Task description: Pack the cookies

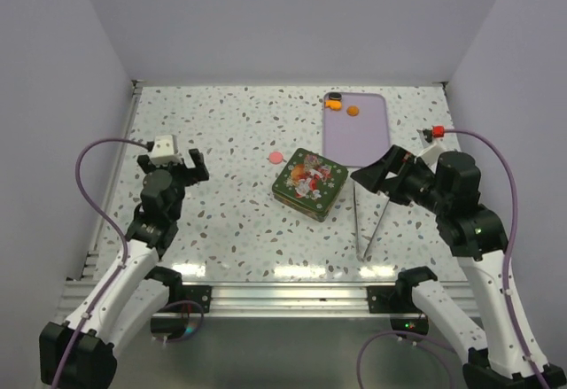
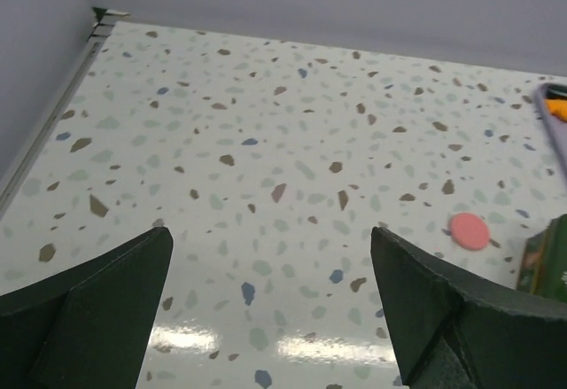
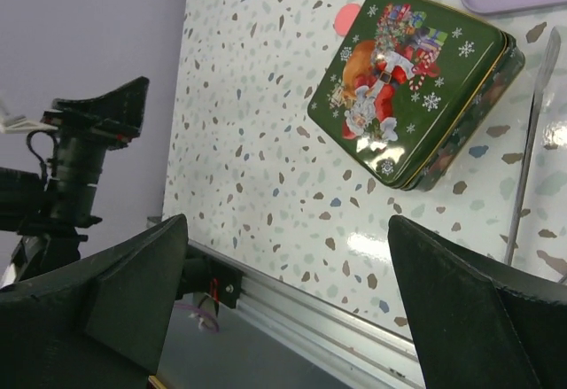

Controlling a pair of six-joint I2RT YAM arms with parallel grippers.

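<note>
A pink cookie (image 1: 276,157) lies flat on the speckled table just left of a closed green tin (image 1: 307,182) with a Christmas picture on its lid. Two orange cookies (image 1: 353,111) and a dark one (image 1: 334,97) sit at the far end of a purple tray (image 1: 356,132). My left gripper (image 1: 174,167) hovers open and empty well left of the tin. In its wrist view the left gripper (image 2: 270,256) faces bare table, with the pink cookie (image 2: 469,230) off to the right. Just right of the tin is my right gripper (image 1: 381,172), open and empty; the right gripper (image 3: 285,229) looks back at the tin (image 3: 412,83).
Metal tongs (image 1: 359,221) lie on the table below the right gripper, also visible as tongs (image 3: 530,145) in the right wrist view. An aluminium rail (image 1: 275,296) runs along the near table edge. Purple walls enclose the left, back and right sides.
</note>
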